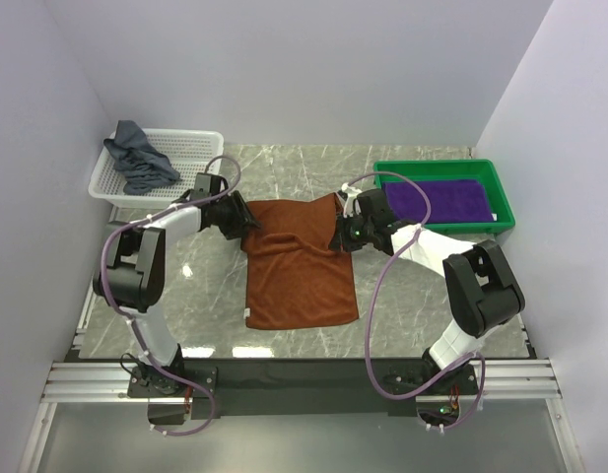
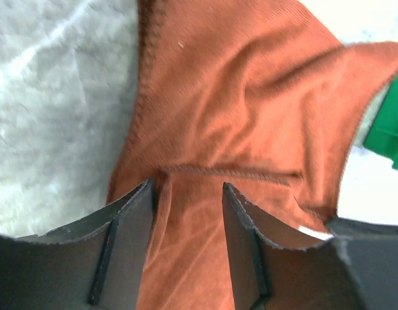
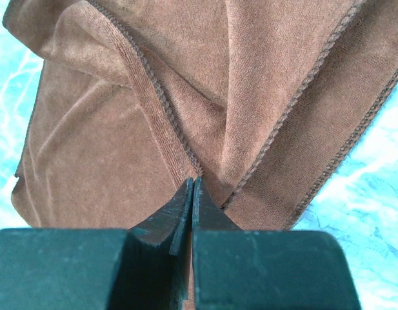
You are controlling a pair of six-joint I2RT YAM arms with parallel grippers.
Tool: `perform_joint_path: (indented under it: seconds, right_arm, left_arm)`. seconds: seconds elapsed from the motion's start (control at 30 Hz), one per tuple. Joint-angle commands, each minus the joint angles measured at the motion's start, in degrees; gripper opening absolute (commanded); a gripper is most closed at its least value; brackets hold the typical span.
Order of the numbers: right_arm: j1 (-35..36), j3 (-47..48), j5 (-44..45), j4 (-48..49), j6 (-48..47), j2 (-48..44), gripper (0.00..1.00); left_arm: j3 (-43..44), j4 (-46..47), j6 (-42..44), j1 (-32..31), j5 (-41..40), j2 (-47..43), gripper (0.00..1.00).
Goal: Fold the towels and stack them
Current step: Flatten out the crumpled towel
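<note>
A rust-brown towel [image 1: 299, 266] lies spread on the marble table, its far edge rumpled and lifted at both corners. My left gripper [image 1: 246, 223] is at its far left corner. In the left wrist view the gripper [image 2: 188, 194] is open, with the cloth [image 2: 250, 97] lying between and beneath the fingers [image 2: 131, 245]. My right gripper [image 1: 341, 236] is at the far right corner. In the right wrist view it [image 3: 193, 184] is shut on a hemmed fold of the towel [image 3: 121, 142]. A purple towel [image 1: 437, 200] lies flat in the green tray. A grey-blue towel [image 1: 136, 158] is bunched in the white basket.
The white mesh basket [image 1: 190, 158] stands at the far left. The green tray [image 1: 496, 192] stands at the far right, and its corner shows in the left wrist view [image 2: 386, 129]. Walls close in the table on three sides.
</note>
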Motion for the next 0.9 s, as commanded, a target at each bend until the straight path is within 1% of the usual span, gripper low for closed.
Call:
perform_joint_path:
  seconds: [0.0,0.1,0.2,0.23,0.3,0.33,0.4,0.47,0.53,0.57,0.7,0.87]
  right_arm:
    - [-0.4,-0.1,-0.6,2.5,0.4,-1.0,0.00]
    - [-0.5,0.0,-0.8,2.5,0.3,-0.9,0.00]
    - [-0.4,-0.1,-0.9,2.7,0.3,-0.8,0.00]
    - [-0.5,0.0,-0.9,2.7,0.4,-0.7,0.00]
    - [-0.5,0.0,-1.2,2.8,0.4,-0.5,0.00]
    - [-0.4,0.0,-1.2,2.9,0.4,-0.5,0.00]
    - [-0.5,0.2,-1.3,3.0,0.4,-0.5,0.00]
    - [-0.4,0.2,-1.2,2.9,0.5,-0.3,0.00]
    - [-0.5,0.1,-1.3,3.1,0.4,-0.4,0.00]
    - [-0.5,0.1,-1.3,3.1,0.4,-0.5,0.00]
    - [-0.5,0.9,-1.1,2.5,0.4,-0.7,0.00]
    - [-0.9,4.3,1.0,0.5,-0.5,-1.4,0.00]
  left_arm:
    - [3.1,-2.3,-0.2,0.0,-2.4,2.6,0.52]
    - [4.4,-3.5,-0.3,0.0,-2.4,4.8,0.50]
    - [4.7,-3.5,-0.3,0.0,-2.4,5.9,0.45]
    - [4.8,-3.5,-0.3,0.0,-2.5,6.0,0.42]
    - [5.3,-4.0,-0.2,0.0,-2.8,6.3,0.38]
    - [5.5,-4.2,0.0,0.0,-3.0,6.3,0.34]
    - [6.0,-4.7,0.4,0.0,-3.5,6.5,0.31]
    - [6.3,-5.2,0.9,0.0,-3.9,6.3,0.22]
    - [6.4,-5.7,1.2,0.0,-3.9,6.3,0.17]
    - [6.5,-5.7,1.2,0.0,-3.9,6.3,0.15]
    - [6.5,-6.3,1.7,0.0,-3.6,5.6,0.01]
    - [10.3,-8.3,4.6,0.0,-5.4,2.1,0.01]
